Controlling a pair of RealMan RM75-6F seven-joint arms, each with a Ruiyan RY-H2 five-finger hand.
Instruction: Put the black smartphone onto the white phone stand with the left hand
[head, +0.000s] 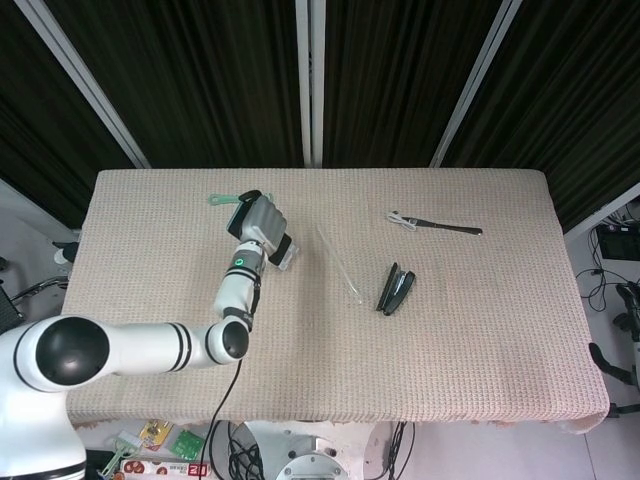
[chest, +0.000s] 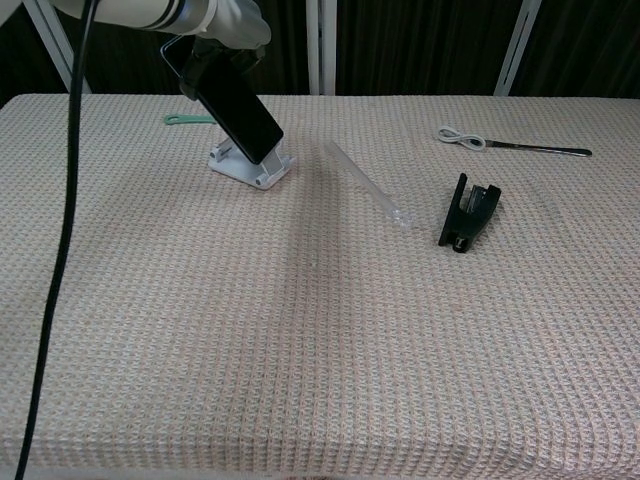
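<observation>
The left hand (head: 257, 217) grips the black smartphone (chest: 233, 107) at its top, the tilted phone's lower edge resting on the white phone stand (chest: 252, 164)

Black stapler (chest: 468, 213), clear tube (chest: 367, 183), green tool (chest: 187, 119)

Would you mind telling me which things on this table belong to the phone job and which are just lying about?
Part of the job:
black smartphone
white phone stand
left hand, gripping the phone

Just lying about:
black stapler
clear tube
green tool
white-handled tool
</observation>
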